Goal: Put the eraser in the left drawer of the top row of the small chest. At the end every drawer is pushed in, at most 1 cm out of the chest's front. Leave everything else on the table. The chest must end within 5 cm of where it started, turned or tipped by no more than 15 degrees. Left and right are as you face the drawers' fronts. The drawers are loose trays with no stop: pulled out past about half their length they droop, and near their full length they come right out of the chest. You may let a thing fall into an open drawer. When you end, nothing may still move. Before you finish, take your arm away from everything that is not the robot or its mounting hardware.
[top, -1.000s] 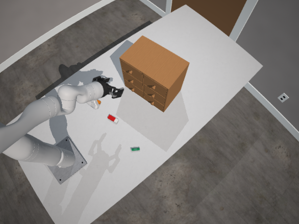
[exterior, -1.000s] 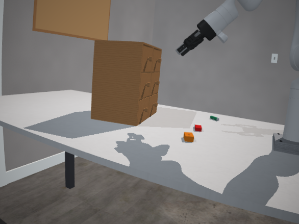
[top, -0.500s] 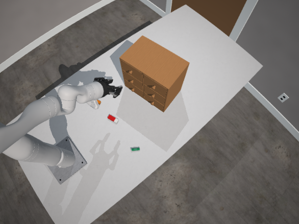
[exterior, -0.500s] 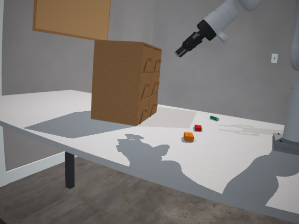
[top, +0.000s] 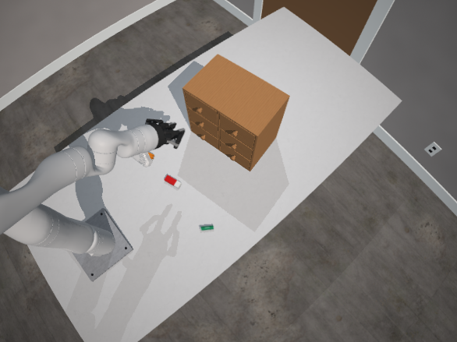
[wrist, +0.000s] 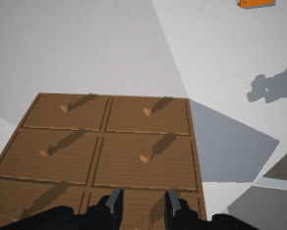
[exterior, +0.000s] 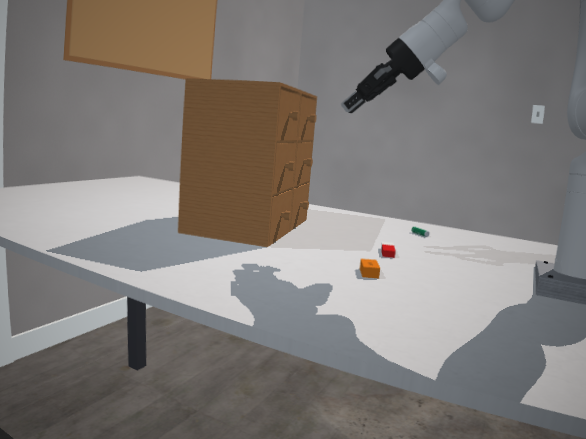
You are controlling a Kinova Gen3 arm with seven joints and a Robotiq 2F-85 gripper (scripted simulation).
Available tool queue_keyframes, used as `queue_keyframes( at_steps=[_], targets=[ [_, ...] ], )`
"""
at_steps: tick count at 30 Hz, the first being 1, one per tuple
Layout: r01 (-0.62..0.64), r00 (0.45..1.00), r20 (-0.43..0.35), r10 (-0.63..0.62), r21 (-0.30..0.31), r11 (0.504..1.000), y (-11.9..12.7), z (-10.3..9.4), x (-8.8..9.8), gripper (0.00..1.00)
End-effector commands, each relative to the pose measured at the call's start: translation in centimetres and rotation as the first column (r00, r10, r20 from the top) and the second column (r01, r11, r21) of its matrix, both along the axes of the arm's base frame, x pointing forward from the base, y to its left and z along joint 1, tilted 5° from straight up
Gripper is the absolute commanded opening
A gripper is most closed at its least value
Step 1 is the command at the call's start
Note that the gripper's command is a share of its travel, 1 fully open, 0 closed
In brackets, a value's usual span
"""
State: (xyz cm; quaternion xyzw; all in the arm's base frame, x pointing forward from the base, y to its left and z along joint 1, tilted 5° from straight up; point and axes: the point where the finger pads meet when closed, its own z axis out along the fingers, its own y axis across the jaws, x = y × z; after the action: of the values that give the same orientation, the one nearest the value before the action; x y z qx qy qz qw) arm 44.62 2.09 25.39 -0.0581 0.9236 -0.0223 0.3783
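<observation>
The small wooden chest (top: 234, 108) has three rows of two drawers, and all look pushed in. My gripper (top: 177, 139) (exterior: 351, 105) hovers in the air a short way from the chest's front, at about top-row height. Its fingers stand narrowly apart with nothing between them, pointing at the top left drawer's knob (top: 199, 110).
An orange block (top: 150, 156) (exterior: 370, 268) lies on the table under my forearm, near the eraser. A small green thing (top: 207, 227) lies nearer the table's front edge. The arm's base plate (top: 103, 245) is near the middle of the table's short end.
</observation>
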Motion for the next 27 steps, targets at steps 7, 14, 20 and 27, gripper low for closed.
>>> queue_keyframes(
  at_steps=[7, 14, 20, 27],
  targets=[
    [0.0, 1.0, -0.005, 0.0, 0.004, 1.0, 0.0, -0.2, 0.0, 0.33],
    [-0.002, 1.0, -0.003, 0.002, 0.006, 1.0, 0.2, -0.3, 0.5, 0.33],
    [-0.001, 1.0, -0.003, 0.001, 0.006, 1.0, 0.2, -0.4, 1.1, 0.33],
    [-0.001, 1.0, -0.004, 0.001, 0.005, 1.0, 0.2, -0.7, 1.7, 0.33]
  ],
)
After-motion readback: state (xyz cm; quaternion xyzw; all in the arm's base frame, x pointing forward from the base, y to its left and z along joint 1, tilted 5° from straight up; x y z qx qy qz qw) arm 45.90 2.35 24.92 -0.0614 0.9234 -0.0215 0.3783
